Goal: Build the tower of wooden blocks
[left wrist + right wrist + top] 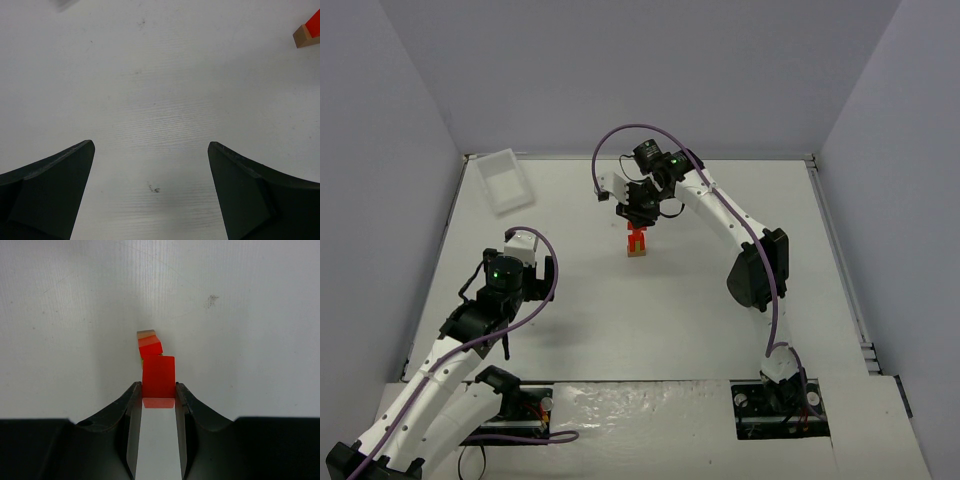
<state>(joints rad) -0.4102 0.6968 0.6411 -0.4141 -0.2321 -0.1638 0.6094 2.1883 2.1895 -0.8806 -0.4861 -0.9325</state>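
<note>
The wood block tower (638, 242) stands mid-table: a tan base with red pieces on it. In the right wrist view the stack (149, 345) shows below, with a sliver of lime-green at its side. My right gripper (159, 386) is shut on a red block (159, 376) and holds it right over the tower; it also shows in the top view (639, 214). My left gripper (151, 150) is open and empty over bare table, left of the tower. The tower's tan base corner (304, 36) shows at the left wrist view's top right.
A clear plastic tray (503, 180) lies at the back left of the white table. Grey walls close in the table on three sides. The left arm (500, 290) hangs over the near-left part of the table.
</note>
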